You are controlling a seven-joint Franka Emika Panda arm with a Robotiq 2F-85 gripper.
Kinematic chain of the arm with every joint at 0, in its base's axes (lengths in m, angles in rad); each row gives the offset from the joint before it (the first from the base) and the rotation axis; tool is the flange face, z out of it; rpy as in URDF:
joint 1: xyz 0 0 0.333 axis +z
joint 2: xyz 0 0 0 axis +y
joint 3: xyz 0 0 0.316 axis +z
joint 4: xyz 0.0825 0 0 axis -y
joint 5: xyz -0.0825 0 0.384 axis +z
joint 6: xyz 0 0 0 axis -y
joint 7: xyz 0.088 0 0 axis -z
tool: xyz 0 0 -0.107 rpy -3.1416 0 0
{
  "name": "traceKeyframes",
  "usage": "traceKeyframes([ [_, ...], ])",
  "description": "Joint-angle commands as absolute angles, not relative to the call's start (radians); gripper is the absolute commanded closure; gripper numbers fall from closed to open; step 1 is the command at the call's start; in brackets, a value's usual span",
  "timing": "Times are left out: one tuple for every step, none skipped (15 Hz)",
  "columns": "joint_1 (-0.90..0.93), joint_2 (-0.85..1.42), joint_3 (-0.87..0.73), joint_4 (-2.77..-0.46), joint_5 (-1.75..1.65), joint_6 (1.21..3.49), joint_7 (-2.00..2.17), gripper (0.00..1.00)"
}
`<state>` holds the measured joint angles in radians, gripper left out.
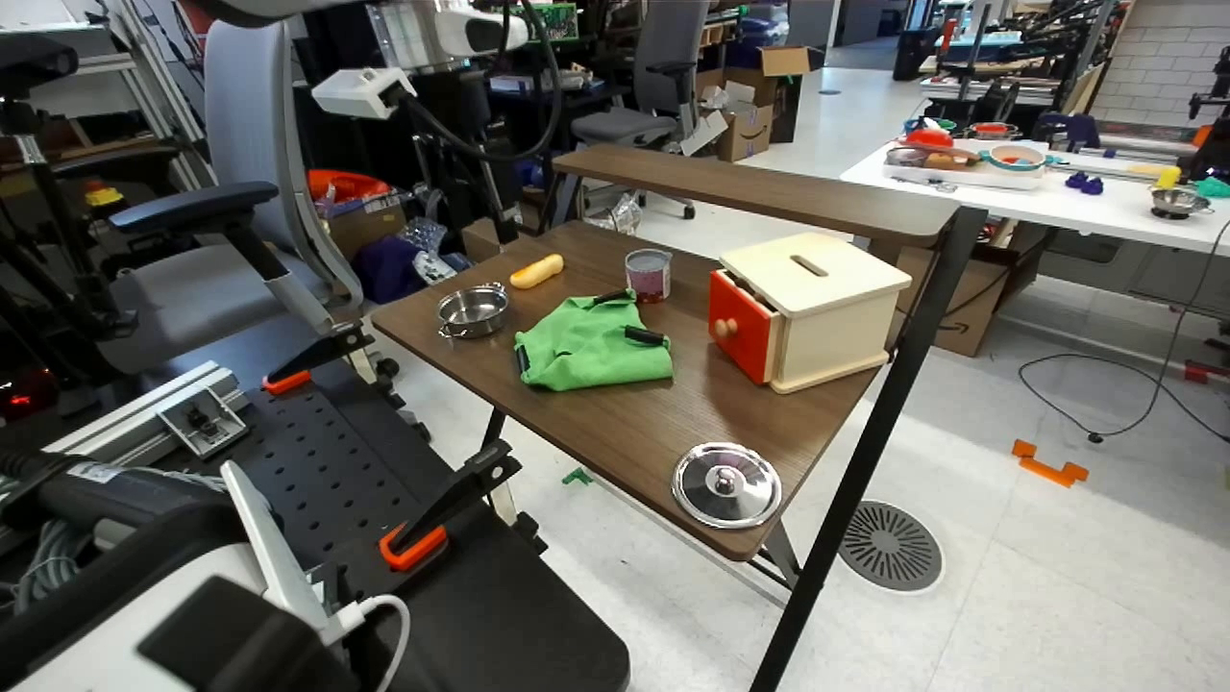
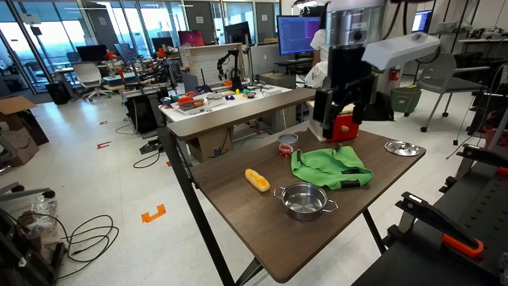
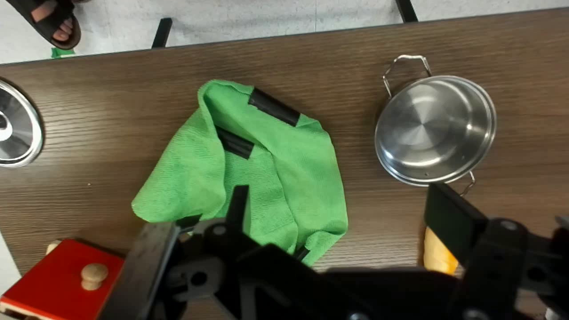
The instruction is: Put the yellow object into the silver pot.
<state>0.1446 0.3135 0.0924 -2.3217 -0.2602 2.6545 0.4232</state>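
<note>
The yellow object (image 2: 257, 180), a long bread-like piece with orange patches, lies on the brown table beside the silver pot. It also shows in an exterior view (image 1: 536, 272) and, partly hidden behind a finger, in the wrist view (image 3: 438, 251). The silver pot (image 2: 304, 214) stands upright with two wire handles and no lid on it; its inside looks empty in the wrist view (image 3: 431, 129). My gripper (image 2: 343, 127) is open and empty, high above the table, near the wooden box in that view. In the wrist view its fingers (image 3: 340, 187) are wide apart, above cloth and pot.
A crumpled green cloth (image 2: 331, 169) with black strips lies beside the pot. A can (image 2: 287, 145), a wooden box with a red front (image 1: 807, 312) and a shiny lid (image 1: 726, 485) also stand or lie on the table (image 1: 615, 432). A raised shelf (image 1: 769, 197) runs along one side.
</note>
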Motion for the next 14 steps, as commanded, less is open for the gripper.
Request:
traceKeyframes([
  [0.242,0.499,0.036,-2.115,-0.248,2.638,0.484,0.0],
  [0.263,0.539,0.027,-2.068,-0.238,2.636,0.488,0.0],
  [0.283,0.579,0.019,-2.022,-0.226,2.635,0.494,0.0],
  [0.297,0.621,0.015,-1.975,-0.207,2.637,0.502,0.0],
  [0.307,0.652,0.014,-1.934,-0.189,2.632,0.504,0.0],
  [0.315,0.69,0.015,-1.887,-0.164,2.631,0.506,0.0],
  [0.324,0.722,0.013,-1.847,-0.144,2.63,0.508,0.0],
  [0.332,0.757,0.012,-1.803,-0.123,2.628,0.508,0.0],
  [0.337,0.783,0.011,-1.766,-0.103,2.62,0.505,0.0],
  [0.347,0.813,0.006,-1.732,-0.092,2.621,0.507,0.0],
  [0.353,0.836,0.003,-1.703,-0.081,2.615,0.504,0.0],
  [0.356,0.86,0.001,-1.679,-0.071,2.61,0.502,0.0],
  [0.358,0.881,0.0,-1.656,-0.063,2.605,0.5,0.0],
  [0.362,0.9,-0.001,-1.638,-0.058,2.599,0.498,0.0],
])
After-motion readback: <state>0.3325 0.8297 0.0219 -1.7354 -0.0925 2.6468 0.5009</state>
